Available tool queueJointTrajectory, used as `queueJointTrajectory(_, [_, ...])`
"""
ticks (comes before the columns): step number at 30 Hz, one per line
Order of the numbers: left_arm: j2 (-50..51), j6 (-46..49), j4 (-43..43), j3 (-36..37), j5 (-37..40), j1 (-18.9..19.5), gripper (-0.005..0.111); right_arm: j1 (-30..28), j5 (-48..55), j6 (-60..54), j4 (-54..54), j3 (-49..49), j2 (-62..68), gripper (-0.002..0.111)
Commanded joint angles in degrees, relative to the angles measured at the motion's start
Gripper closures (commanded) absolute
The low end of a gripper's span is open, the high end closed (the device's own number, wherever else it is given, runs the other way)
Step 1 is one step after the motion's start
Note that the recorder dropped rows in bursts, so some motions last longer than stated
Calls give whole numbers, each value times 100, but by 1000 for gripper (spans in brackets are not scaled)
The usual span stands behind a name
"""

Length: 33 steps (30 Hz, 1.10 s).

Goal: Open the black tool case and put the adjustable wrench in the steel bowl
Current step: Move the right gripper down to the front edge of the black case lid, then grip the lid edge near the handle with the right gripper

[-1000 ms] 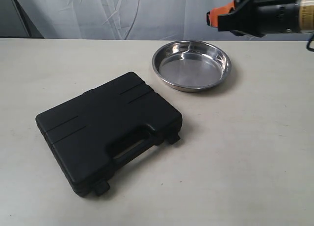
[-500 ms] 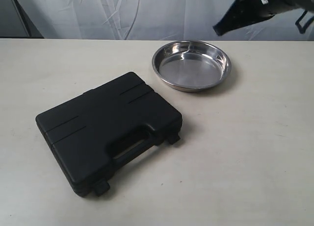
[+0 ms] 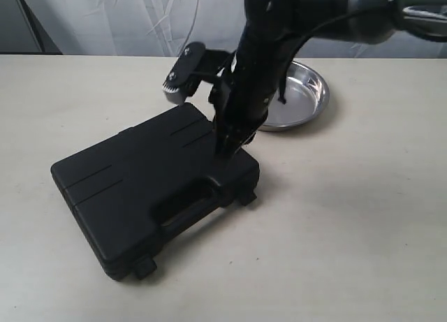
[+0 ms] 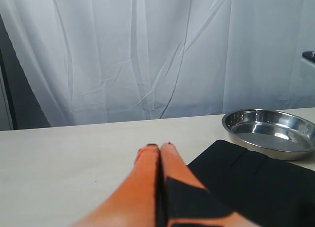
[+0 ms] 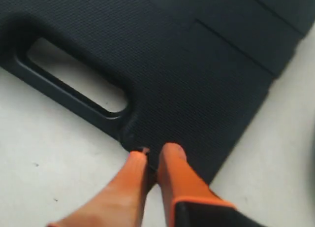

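The black tool case (image 3: 140, 182) lies closed and flat on the table, its handle cut-out (image 5: 74, 74) facing the front. The adjustable wrench is hidden. Behind the case sits the steel bowl (image 3: 307, 91), half covered by the right arm and empty where it shows (image 4: 268, 131). My right gripper (image 3: 225, 153) points down at the case's front edge, just right of the handle. Its orange fingertips (image 5: 170, 155) stand slightly apart, with the case's edge (image 5: 147, 163) dark in the narrow gap. My left gripper (image 4: 160, 147) is shut and empty, well above the table beside the case (image 4: 256, 182).
The pale table (image 3: 363, 224) carries only the case and the bowl. Two small latches (image 3: 246, 194) stick out of the case's front edge, one near each end. A white curtain (image 4: 147, 49) hangs behind the table.
The right arm has swung from high at the back right down over the case's front edge, now covering part of the bowl. Its jaws have parted a little.
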Motion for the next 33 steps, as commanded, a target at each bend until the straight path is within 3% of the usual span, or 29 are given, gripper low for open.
queueJointTrajectory(1, [-30,-14,-5,14,-12,-25,107,397,-33,-61,-26,6,341,69])
queueJointTrajectory(3, [-30,-14,-5,14,-12,-25,107,529,-33,-61,-55,6,446,64])
queueJointTrajectory(14, [-30,-14,-5,14,-12,-25,107,1069,-96,-88,-147,6,770,64])
queueJointTrajectory(33, [-30,-14,-5,14,-24,-25,107,1191,-380,-357,-641,6,1280,66])
